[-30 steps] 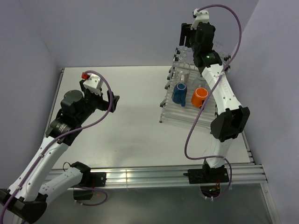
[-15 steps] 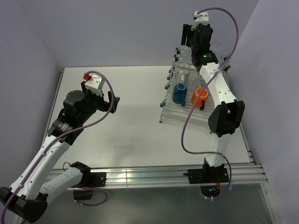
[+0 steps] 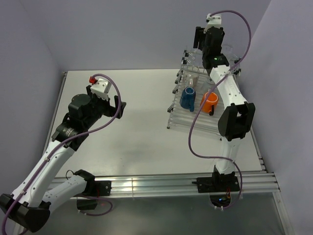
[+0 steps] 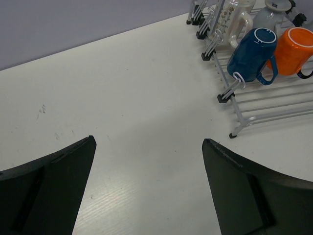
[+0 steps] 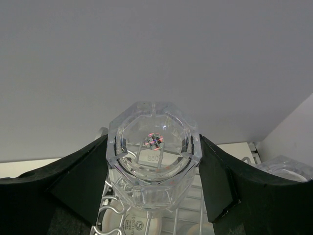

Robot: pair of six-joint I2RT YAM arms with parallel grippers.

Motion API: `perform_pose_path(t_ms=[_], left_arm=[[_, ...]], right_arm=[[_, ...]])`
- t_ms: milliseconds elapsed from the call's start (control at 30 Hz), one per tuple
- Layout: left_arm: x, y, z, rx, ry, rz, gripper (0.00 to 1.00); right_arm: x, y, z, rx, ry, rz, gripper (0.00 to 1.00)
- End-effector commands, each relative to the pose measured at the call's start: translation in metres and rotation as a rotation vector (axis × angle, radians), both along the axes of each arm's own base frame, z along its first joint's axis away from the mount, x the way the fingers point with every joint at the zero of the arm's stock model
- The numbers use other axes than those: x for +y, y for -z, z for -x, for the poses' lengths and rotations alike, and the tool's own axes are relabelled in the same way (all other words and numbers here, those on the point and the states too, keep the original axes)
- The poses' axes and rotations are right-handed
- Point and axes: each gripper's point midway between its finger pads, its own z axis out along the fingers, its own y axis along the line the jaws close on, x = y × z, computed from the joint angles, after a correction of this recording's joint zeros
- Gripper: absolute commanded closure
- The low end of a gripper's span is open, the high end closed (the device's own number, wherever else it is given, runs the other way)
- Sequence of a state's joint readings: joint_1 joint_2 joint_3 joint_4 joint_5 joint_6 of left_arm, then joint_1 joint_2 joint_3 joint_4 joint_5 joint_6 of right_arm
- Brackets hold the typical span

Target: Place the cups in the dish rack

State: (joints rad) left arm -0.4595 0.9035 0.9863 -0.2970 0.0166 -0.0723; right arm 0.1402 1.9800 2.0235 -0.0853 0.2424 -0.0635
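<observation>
White table (image 3: 132, 127), matte, walls at 9, 12 and 3 o'clock. Dish rack (image 3: 186, 118) stands directly on it at 2 o'clock, black feet on surface, far end near back wall. Faint scuff marks (image 4: 41, 108) on bare top. Aluminium rail (image 3: 156, 185) along 6 o'clock edge.

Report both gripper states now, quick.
Left gripper: open, holding nothing.
Right gripper: closed on a clear glass tumbler, above the dish rack.
</observation>
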Motion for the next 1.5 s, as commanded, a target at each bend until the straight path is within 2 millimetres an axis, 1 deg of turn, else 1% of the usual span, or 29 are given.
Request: perform_pose_path(t_ms=[0, 267, 433, 767, 1100, 1233, 1467], left_arm=[[0.0, -0.01, -0.005, -0.032, -0.014, 0.02, 0.01], [0.0, -0.012, -0.007, -0.044, -0.011, 0.011, 0.01], [0.0, -0.011, -0.009, -0.045, -0.013, 0.011, 0.01], [0.0, -0.011, -0.009, -0.048, -0.011, 0.006, 0.01], [-0.001, -0.01, -0.009, -0.053, -0.009, 0.003, 0.01], [0.0, -0.008, -0.009, -0.051, -0.011, 0.003, 0.01], [0.0, -0.007, -0.008, -0.052, -0.007, -0.002, 0.01]], right_arm=[[-0.008, -0.044, 0.0, -0.129, 0.027, -0.026, 0.95], [-0.018, -0.031, -0.004, -0.107, 0.056, -0.025, 0.95], [-0.021, -0.028, -0.004, -0.101, 0.061, -0.029, 0.93], [-0.02, -0.02, -0.005, -0.085, 0.058, -0.043, 0.89], [-0.02, -0.007, -0.006, -0.053, 0.059, -0.048, 0.89], [-0.019, -0.004, -0.005, -0.044, 0.057, -0.055, 0.9], [-0.021, 0.0, -0.004, -0.034, 0.067, -0.047, 0.89]])
